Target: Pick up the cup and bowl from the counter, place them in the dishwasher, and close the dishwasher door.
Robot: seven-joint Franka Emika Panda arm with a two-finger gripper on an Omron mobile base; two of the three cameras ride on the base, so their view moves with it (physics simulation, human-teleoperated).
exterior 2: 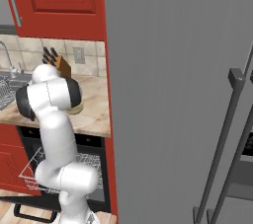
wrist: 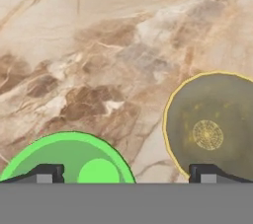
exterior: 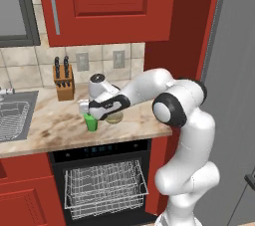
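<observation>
The bright green cup [exterior: 91,122] stands upright on the marble counter [exterior: 47,128], near its front edge. Just right of it sits the olive-tan bowl [exterior: 115,117], half hidden behind my hand. My gripper [exterior: 87,108] hovers right above the cup, pointing down. The hand view looks straight down: the cup [wrist: 74,159] is at lower left, the bowl [wrist: 212,124] at right, and my gripper [wrist: 126,173] is open with one fingertip over each. Below the counter the dishwasher [exterior: 102,150] is open, its wire rack [exterior: 104,185] pulled out. The dishwasher door handle [exterior 2: 34,213] lies low near the floor.
A knife block [exterior: 63,81] stands at the back of the counter against the tiled wall. The steel sink [exterior: 12,113] lies to the left. Red cabinets [exterior: 107,6] hang overhead. A tall grey fridge [exterior 2: 173,94] bounds the counter on the right.
</observation>
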